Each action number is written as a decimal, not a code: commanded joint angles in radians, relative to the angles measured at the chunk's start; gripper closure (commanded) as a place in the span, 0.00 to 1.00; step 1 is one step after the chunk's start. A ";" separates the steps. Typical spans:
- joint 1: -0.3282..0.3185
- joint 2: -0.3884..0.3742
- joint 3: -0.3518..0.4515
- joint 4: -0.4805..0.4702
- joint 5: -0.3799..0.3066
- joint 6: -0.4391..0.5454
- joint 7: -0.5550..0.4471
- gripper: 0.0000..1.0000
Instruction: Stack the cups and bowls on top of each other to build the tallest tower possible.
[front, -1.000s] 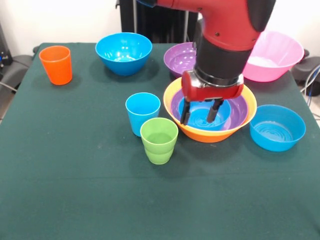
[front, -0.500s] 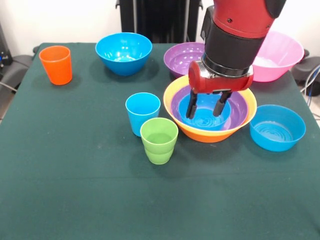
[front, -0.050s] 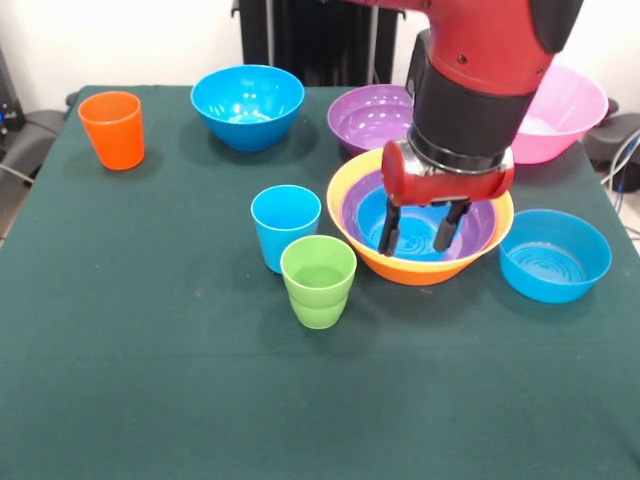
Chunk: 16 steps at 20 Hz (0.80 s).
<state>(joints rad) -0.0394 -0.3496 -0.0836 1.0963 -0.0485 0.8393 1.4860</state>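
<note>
A dark green table (front, -0.050s: 150, 400) carries everything. The red and black arm (front, -0.050s: 480, 70) comes down over its right half, and its gripper (front, -0.050s: 419, 231) hangs with both dark fingers spread apart, empty, over the nested bowls.

Those nested bowls make the tower so far: a large orange-yellow bowl (front, -0.050s: 400, 268) at the bottom, a purple bowl (front, -0.050s: 482, 228) set inside it, and a blue bowl (front, -0.050s: 418, 232) inside that. Whether the fingertips touch the blue bowl's floor is hard to tell from this angle.

Behind the arm on the right stands the large pink bowl (front, -0.050s: 565, 115), partly hidden. A second purple bowl (front, -0.050s: 370, 118) sits just behind the stack, its rim near the orange-yellow one. A blue bowl (front, -0.050s: 247, 105) stands alone toward the far left-centre, and another blue bowl (front, -0.050s: 555, 255) rests just right of the stack, close but apart from it.

The cups are smallest. The orange cup (front, -0.050s: 112, 130) stands upright near the far left corner, well apart from the rest. The light blue cup (front, -0.050s: 285, 227) stands upright just left of the stack, and the green cup (front, -0.050s: 318, 281) stands in front of it, overlapping it in this view.
</note>
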 joint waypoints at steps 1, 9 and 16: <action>0.003 0.119 0.077 -0.033 0.040 0.032 0.187 0.00; 0.036 0.148 0.014 -0.068 0.065 0.128 0.248 0.00; 0.077 0.092 -0.033 -0.028 0.040 0.146 0.253 0.00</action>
<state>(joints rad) -0.0104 -0.2377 -0.1350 1.0434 0.0116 0.8419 1.6089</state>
